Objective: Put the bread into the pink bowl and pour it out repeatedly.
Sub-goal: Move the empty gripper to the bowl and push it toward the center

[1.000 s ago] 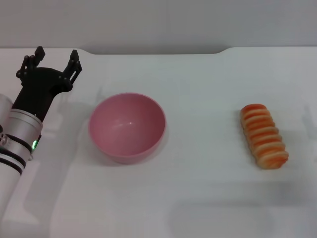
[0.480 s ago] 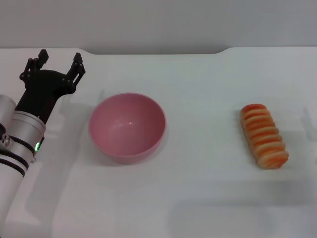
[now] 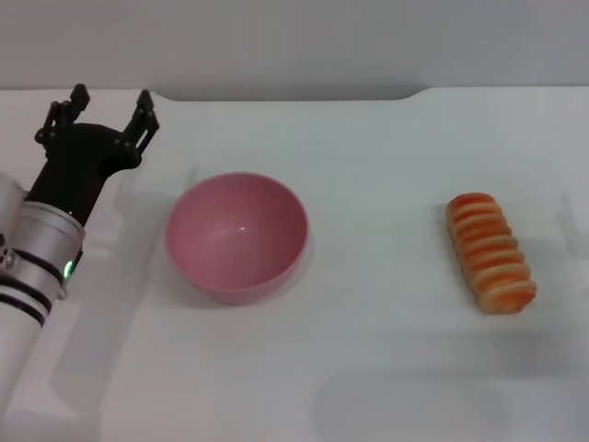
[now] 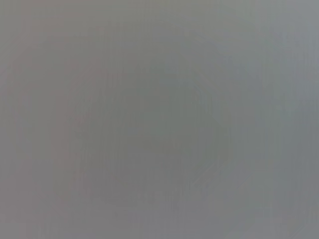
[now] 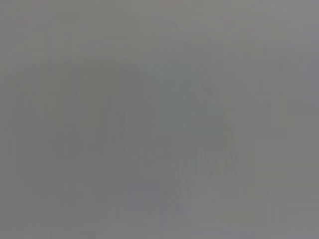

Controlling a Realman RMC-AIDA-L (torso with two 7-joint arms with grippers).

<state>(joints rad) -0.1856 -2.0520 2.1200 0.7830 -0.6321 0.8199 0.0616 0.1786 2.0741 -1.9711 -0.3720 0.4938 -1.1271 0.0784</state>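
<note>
Near the table's far-left edge, left gripper [image 3: 109, 103] gapes.

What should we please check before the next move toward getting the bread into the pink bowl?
1. Pink bowl upright and empty: ok.
2. Bread lying free on the table, apart from the bowl: ok.
3. Left gripper open, holding nothing, left of and beyond the bowl: ok.
4. Right gripper ready: cannot tell, not in view.
5. Wrist views usable: not ok, both show only grey.
</note>
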